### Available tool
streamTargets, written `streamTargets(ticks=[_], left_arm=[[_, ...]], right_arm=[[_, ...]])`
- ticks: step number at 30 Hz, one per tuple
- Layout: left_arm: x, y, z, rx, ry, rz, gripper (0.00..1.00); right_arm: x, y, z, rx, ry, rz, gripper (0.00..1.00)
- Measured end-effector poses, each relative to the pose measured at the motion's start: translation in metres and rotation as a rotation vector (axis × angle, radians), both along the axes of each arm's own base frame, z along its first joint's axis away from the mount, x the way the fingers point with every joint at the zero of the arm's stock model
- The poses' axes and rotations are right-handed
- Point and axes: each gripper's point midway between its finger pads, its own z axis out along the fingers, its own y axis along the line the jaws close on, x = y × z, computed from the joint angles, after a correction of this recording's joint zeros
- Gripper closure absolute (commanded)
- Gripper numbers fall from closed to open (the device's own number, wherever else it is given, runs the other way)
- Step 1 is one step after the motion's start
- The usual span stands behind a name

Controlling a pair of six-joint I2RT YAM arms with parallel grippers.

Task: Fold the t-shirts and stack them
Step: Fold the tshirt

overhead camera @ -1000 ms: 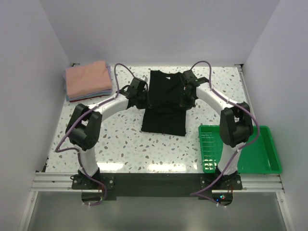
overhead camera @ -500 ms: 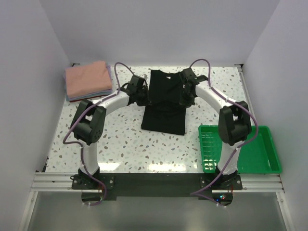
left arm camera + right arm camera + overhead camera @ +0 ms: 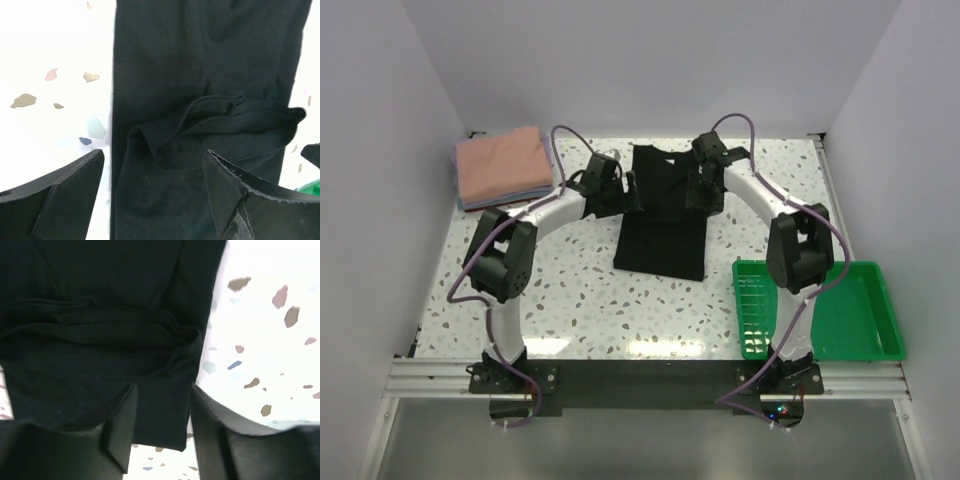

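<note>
Left gripper [image 3: 154, 167]: jaws spread wide, nothing held, above left edge of black t-shirt [image 3: 200, 65]. Right gripper [image 3: 162, 395]: jaws parted, empty, over its right edge. Shirt lies mid speckled table [image 3: 570, 300], far side. Pink-topped t-shirt stack [image 3: 503, 167] in far-left corner.

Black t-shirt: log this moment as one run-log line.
black t-shirt: on table, bunched fold across it | left gripper: open above shirt | right gripper: open above shirt | folded stack: far-left corner

I have the t-shirt [image 3: 660, 215] lying centre-far on the table [image 3: 570, 290], folded t-shirts [image 3: 503, 167] stacked far left, tray [image 3: 855, 325] near right.
</note>
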Motion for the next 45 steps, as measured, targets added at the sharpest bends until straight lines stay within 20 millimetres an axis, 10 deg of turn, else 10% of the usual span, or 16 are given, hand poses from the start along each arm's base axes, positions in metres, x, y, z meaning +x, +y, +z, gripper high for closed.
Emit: streamTargets(ticks=[10, 16, 21, 31, 45], left_arm=[[-0.031, 0.006, 0.054, -0.038, -0.157, -0.035, 0.18], [-0.086, -0.007, 0.005, -0.018, -0.065, -0.155, 0.18], [-0.121, -0.007, -0.027, -0.011, 0.016, -0.213, 0.16], [-0.126, -0.008, -0.032, -0.008, 0.021, -0.222, 0.15], [-0.135, -0.012, -0.034, 0.019, 0.010, -0.256, 0.14]], right_arm=[[-0.003, 0.032, 0.031, 0.059, -0.065, 0.089, 0.45], [-0.045, 0.086, 0.014, 0.107, 0.015, 0.237, 0.46], [-0.051, 0.094, -0.008, 0.094, 0.069, 0.255, 0.46], [-0.032, 0.090, -0.046, 0.044, 0.118, 0.220, 0.47], [0.063, 0.080, -0.006, 0.030, -0.094, 0.094, 0.45]])
